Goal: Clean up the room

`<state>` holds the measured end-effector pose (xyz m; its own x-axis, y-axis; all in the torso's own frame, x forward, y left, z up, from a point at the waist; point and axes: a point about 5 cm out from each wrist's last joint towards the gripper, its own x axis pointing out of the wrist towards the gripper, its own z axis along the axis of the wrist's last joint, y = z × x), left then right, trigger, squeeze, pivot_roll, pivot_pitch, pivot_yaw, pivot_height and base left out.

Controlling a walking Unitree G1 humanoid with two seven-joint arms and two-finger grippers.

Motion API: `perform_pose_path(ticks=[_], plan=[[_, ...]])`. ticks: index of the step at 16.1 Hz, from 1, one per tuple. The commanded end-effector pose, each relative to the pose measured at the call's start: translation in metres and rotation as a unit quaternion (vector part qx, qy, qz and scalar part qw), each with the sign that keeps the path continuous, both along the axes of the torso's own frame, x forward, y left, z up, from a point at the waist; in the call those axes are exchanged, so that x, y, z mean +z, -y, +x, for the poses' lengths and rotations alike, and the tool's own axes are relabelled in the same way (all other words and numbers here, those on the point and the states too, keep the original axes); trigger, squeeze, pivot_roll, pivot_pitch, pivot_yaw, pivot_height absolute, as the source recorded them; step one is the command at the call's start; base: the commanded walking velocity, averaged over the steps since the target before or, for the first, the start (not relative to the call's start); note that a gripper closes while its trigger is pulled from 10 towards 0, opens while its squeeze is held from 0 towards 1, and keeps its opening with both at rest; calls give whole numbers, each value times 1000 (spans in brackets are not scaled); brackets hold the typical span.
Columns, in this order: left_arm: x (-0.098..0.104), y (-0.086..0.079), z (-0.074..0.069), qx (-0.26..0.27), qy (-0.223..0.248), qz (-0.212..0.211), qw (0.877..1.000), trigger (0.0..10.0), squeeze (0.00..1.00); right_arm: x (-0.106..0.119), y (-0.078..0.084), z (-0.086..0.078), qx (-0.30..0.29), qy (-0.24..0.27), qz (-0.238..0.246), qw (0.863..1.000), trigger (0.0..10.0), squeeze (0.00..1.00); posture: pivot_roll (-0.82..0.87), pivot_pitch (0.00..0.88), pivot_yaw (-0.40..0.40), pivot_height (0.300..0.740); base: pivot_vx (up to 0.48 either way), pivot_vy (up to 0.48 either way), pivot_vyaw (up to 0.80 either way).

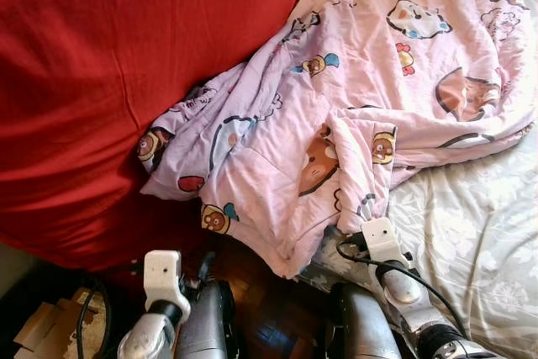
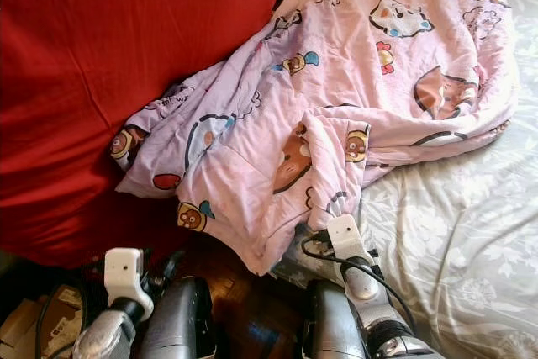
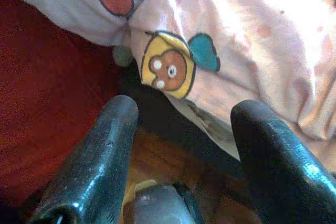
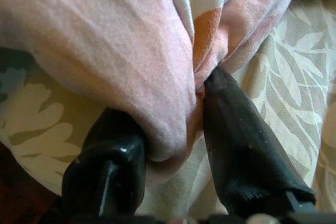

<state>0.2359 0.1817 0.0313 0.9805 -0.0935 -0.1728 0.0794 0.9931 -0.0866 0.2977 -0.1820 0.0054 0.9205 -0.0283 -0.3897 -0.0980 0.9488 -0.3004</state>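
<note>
Pink blanket [image 1: 361, 115] edge pinched in right hand [image 4: 176, 145], left hand [image 3: 181, 145] spread wide, low beside it.

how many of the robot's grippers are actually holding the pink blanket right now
1. The right gripper has a fold of the pink blanket pinched between its fingers at the bed's edge. The left gripper is open, apart from the blanket's hanging corner, above the wooden floor.
</note>
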Motion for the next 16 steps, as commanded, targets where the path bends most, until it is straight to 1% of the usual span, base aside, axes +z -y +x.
perform_pose_path(ticks=[1,3,4,6,7,8,10,11,12,13,14,16], plan=[[-11,-3,-5,13,-24,-10,1000,10000,0,-3,5,-3,-19,-10,14,1000,0,0,126,217,2,604,0,0,0],[-11,0,3,9,-22,-12,1000,10000,0,-4,8,-5,-32,-10,36,999,0,0,121,193,2,604,0,0,0],[-11,1,7,9,-20,-13,1000,10000,0,-4,9,-5,-34,-11,35,999,0,0,119,180,3,604,0,0,0],[-9,1,15,6,-15,-12,1000,10000,0,-5,12,-6,-52,-9,50,997,0,0,114,155,4,604,0,0,0],[-8,1,21,7,-14,-12,1000,10000,0,-6,15,-8,-63,-7,56,996,0,0,105,115,6,604,0,0,0],[-8,0,25,7,-13,-11,1000,10000,0,-6,15,-9,-65,-6,58,996,0,0,98,98,8,604,0,0,0],[-6,-2,34,12,-9,-12,1000,10000,0,-8,16,-12,-70,1,76,995,0,0,83,64,14,604,0,0,0],[-5,-1,38,9,-8,-11,1000,10000,0,-8,17,-14,-79,9,94,992,0,0,72,37,18,604,0,0,0],[-5,-1,42,7,-9,-10,1000,10000,0,-9,19,-17,-91,12,110,990,9255,0,58,18,23,604,0,0,0],[-5,-1,44,6,-12,-10,1000,10000,0,-10,17,-18,-90,17,124,988,10000,0,53,5,26,604,0,0,0],[-6,-1,46,6,-13,-9,1000,10000,0,-11,13,-22,-82,31,131,988,10000,0,51,0,28,604,0,0,0],[-6,-2,48,5,-12,-8,1000,10000,0,-14,13,-28,-92,37,147,984,10000,0,50,0,31,604,0,0,0]])
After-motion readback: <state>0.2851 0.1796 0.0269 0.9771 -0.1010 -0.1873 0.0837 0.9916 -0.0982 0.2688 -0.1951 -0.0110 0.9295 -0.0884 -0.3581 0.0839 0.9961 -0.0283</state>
